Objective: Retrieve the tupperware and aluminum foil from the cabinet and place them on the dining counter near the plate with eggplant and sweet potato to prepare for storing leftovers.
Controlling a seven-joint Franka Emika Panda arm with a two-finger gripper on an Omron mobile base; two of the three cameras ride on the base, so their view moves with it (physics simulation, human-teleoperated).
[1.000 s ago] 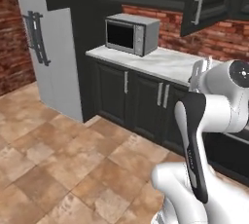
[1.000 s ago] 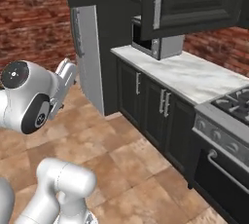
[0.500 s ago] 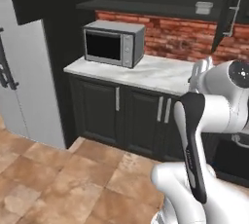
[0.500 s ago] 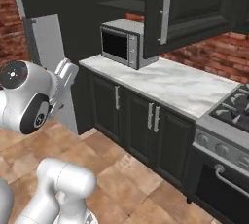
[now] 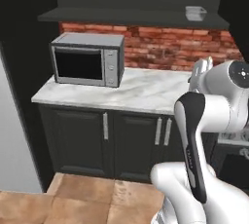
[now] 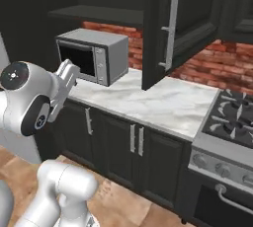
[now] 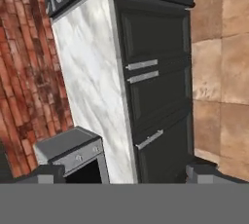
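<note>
tupperware (image 5: 195, 12): pale container up on the dark shelf of the cabinet (image 5: 131, 17), far right end, untouched.
cabinet door (image 6: 170, 28): swung open, seen from the right side.
what changed: the base has rolled over, so the microwave (image 5: 87, 59) and marble bench (image 5: 131, 89) now sit square in front instead of off to the side.
gripper (image 6: 67, 69): fingers spread wide, nothing in them, tucked up by the arm, well below the shelf.
foil: can't spot it.
meaning: not in position yet, I'd guess rolling closer comes next.
</note>
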